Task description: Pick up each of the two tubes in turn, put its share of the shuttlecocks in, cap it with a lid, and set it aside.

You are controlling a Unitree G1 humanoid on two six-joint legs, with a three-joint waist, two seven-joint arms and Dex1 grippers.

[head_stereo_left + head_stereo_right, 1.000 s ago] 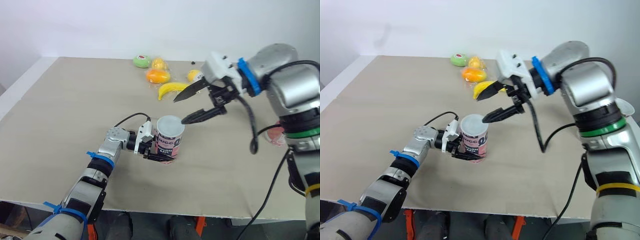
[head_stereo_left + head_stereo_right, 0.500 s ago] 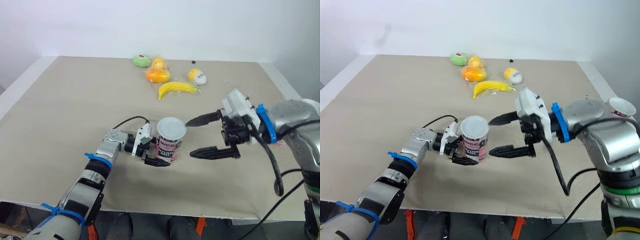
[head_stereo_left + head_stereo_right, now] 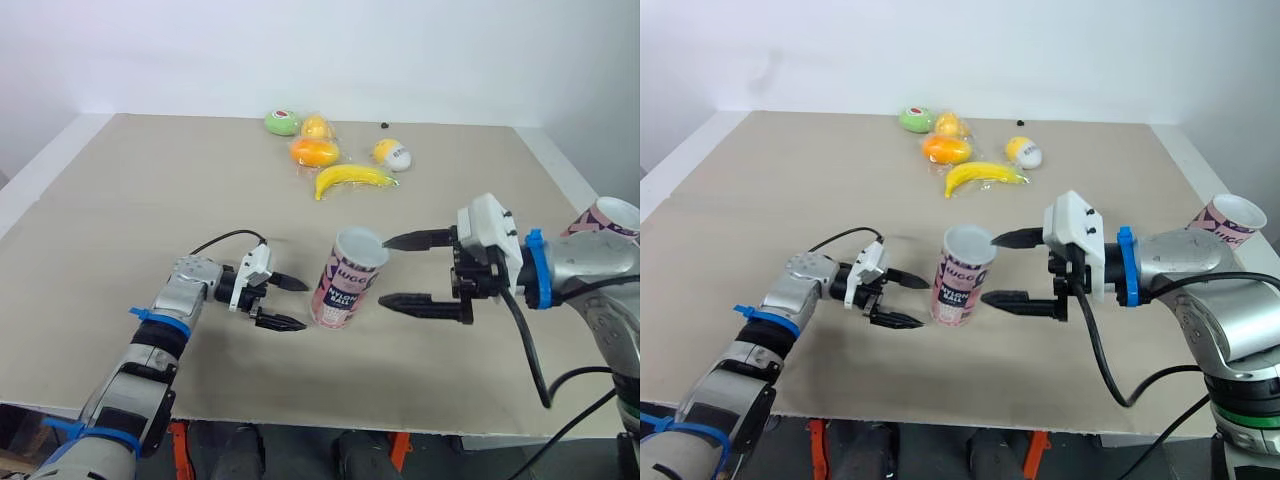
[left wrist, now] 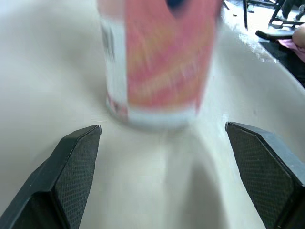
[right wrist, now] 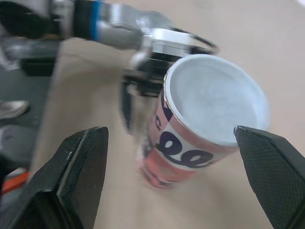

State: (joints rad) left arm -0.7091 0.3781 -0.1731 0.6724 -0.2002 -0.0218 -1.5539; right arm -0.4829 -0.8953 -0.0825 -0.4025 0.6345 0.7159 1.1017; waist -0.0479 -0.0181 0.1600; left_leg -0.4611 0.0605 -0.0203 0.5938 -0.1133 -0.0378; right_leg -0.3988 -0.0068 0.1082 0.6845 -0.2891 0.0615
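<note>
A pink and white tube (image 3: pixel 348 280) stands near the middle of the table, leaning a little to the right, with a white lid (image 5: pixel 214 98) on its top. My left gripper (image 3: pixel 300 305) is open just left of the tube, apart from it, its fingers (image 4: pixel 78 162) wide and pointing toward the tube. On the tube's right my right gripper (image 3: pixel 384 271) is also open, with its upper fingertip at the rim and the lower one beside the wall. A second pink tube (image 3: pixel 1230 220) shows at the table's right edge behind my right arm, its top closed with a white lid.
Fruit lies at the back of the table (image 3: pixel 120 220): a banana (image 3: pixel 352 178), an orange fruit (image 3: pixel 315 152), a green one (image 3: pixel 283 122), a yellow one (image 3: pixel 318 126) and a yellow-white one (image 3: pixel 392 153). The table's front edge runs close below both arms.
My left gripper has let go of the tube and drawn back to the left. The right gripper dropped from above the tube to its right side. The tube now leans.
</note>
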